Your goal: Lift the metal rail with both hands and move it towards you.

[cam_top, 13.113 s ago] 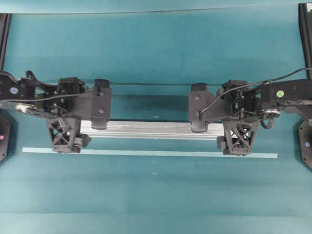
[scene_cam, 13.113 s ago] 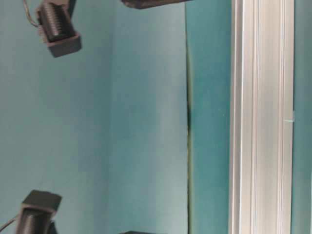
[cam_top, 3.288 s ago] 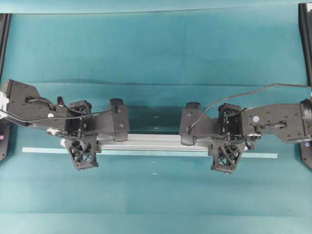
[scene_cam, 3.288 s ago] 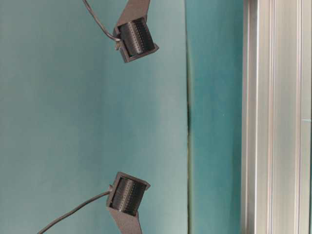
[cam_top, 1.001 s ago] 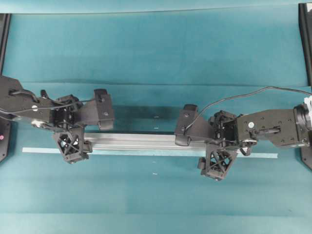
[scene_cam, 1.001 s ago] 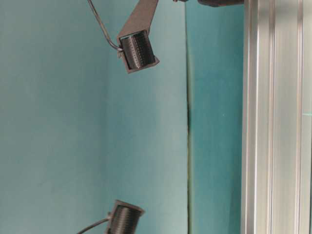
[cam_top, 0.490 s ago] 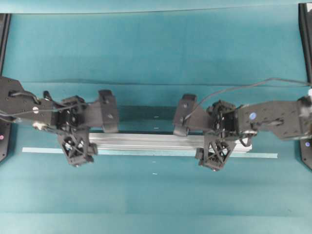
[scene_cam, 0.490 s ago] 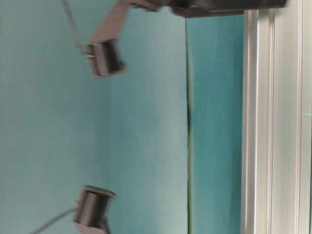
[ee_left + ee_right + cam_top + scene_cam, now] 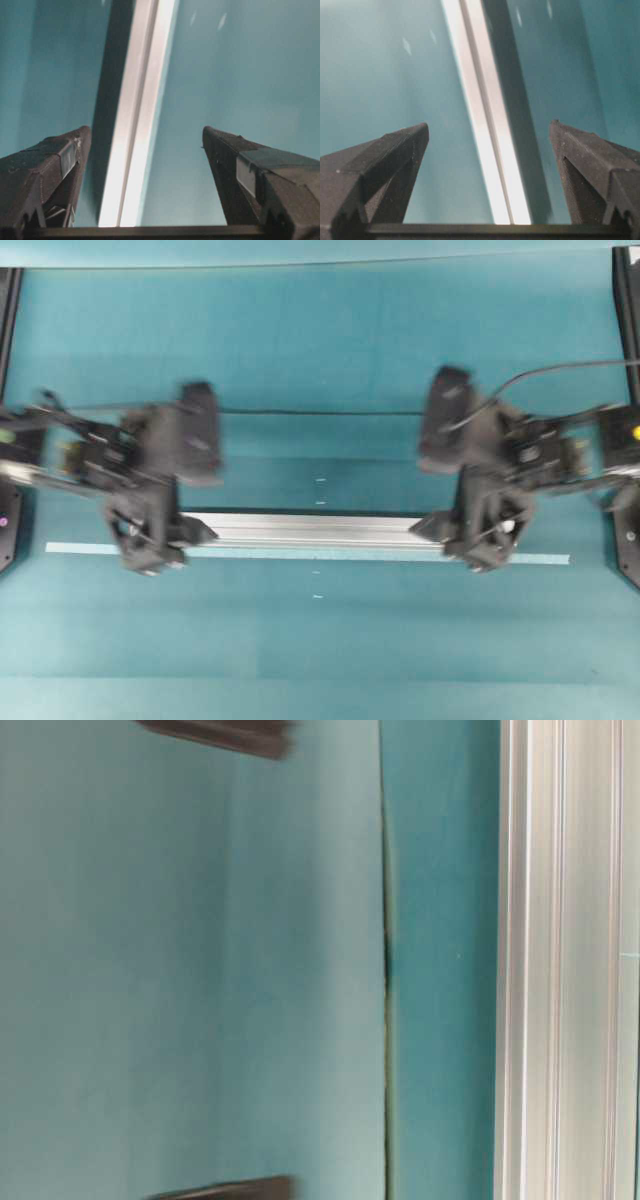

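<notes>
Your left gripper (image 9: pixel 142 145) and right gripper (image 9: pixel 487 145) both gape wide, gripping nothing, each poised above the metal rail (image 9: pixel 315 529) near its ends. The rail lies flat across the middle of the overhead view, beside the pale tape strip (image 9: pixel 330 554).

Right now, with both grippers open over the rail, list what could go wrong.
1. Both arms look motion-blurred from overhead; the left gripper and right gripper stand open and hold nothing, so a poorly settled approach could nudge the rail instead of straddling it.
2. The rail lies off-centre between the fingers in both wrist views; closing so might skew it.
3. The rail lies right beside the tape strip; a finger coming down may catch the tape.
</notes>
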